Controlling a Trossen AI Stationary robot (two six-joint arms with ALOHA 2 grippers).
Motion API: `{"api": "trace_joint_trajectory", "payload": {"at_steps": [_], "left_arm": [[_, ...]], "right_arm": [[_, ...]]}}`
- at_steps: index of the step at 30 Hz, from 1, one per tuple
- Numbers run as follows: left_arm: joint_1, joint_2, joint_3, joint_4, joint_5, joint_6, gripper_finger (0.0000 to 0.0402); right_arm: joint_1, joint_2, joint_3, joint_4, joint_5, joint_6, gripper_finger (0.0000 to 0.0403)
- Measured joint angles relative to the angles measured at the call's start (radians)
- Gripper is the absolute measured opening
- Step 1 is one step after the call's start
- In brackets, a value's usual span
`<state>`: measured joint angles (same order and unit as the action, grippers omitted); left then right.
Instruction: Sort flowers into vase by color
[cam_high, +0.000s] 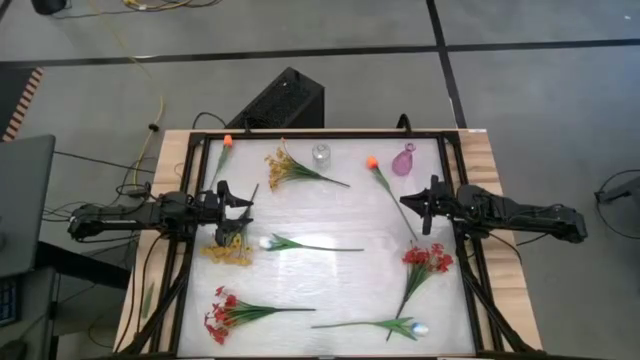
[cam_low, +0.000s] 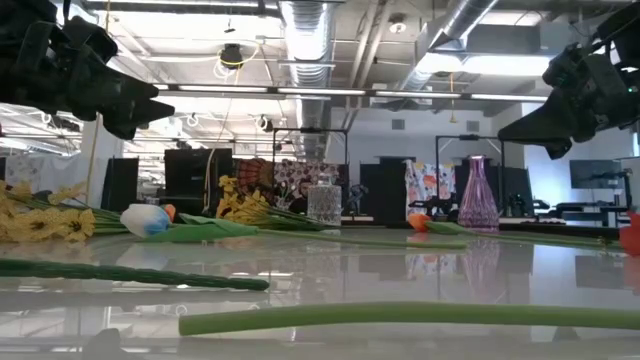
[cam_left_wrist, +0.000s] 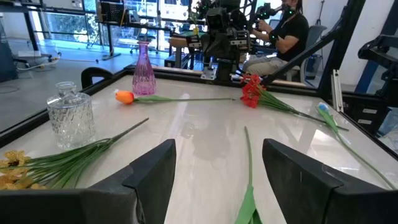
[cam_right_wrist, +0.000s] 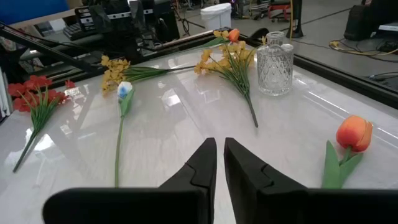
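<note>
The white table (cam_high: 330, 225) fills the middle of the high view, with the flowers scattered flat on it and none standing in a vase.

The left gripper (cam_high: 243, 210) hovers above the table's 9 o'clock side, jaws spread wide and grasping nothing. A yellow spray (cam_high: 228, 250) lies just below it, toward 6 o'clock from the fingers. A white tulip (cam_high: 300, 243) lies at about 4 o'clock from this gripper, its bud near the fingertips and its stem running toward the table's centre. In the left wrist view that stem passes between the two open fingers (cam_left_wrist: 155, 177) without touching them.

The right gripper (cam_high: 412, 207) hangs above the 3 o'clock side, fingers nearly pressed together with only a thin slit between them, and nothing in them. An orange tulip (cam_high: 385, 182) lies at 11 o'clock from it, its stem slanting down to pass just beside the fingertips. A red cluster (cam_high: 428, 260) lies at 5 o'clock from this gripper.

At the table's 12 o'clock edge stand a clear glass vase (cam_high: 321, 155) and a pink vase (cam_high: 403, 161), both upright, with a second yellow spray (cam_high: 290, 168) beside the clear one. A second orange tulip (cam_high: 224, 152) sits at the 11 o'clock corner. Another red cluster (cam_high: 232, 312) lies at 7 o'clock, and a second white tulip (cam_high: 385, 326) at 5 o'clock.
</note>
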<state>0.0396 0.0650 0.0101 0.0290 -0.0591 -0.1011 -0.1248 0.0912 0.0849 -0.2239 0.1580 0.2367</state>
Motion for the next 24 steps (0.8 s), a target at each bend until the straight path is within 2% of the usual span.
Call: {"api": "trace_joint_trajectory", "payload": {"at_steps": [10,15,20,24], "left_arm": [[0.0,0.0,0.0,0.001,0.0,0.0,0.0229],[0.0,0.0,0.0,0.064,-0.025,0.048,0.0229],[0.0,0.0,0.0,0.08,-0.032,-0.048,0.0229],[0.0,0.0,0.0,0.082,-0.082,-0.095,0.0229]], "right_arm": [[0.0,0.0,0.0,0.0,0.0,0.0,0.0061],[0.0,0.0,0.0,0.0,0.0,0.0,0.0061],[-0.002,0.0,-0.006,0.05,0.005,-0.107,0.0061],[-0.002,0.0,-0.007,0.127,0.004,-0.072,0.0061]]}}
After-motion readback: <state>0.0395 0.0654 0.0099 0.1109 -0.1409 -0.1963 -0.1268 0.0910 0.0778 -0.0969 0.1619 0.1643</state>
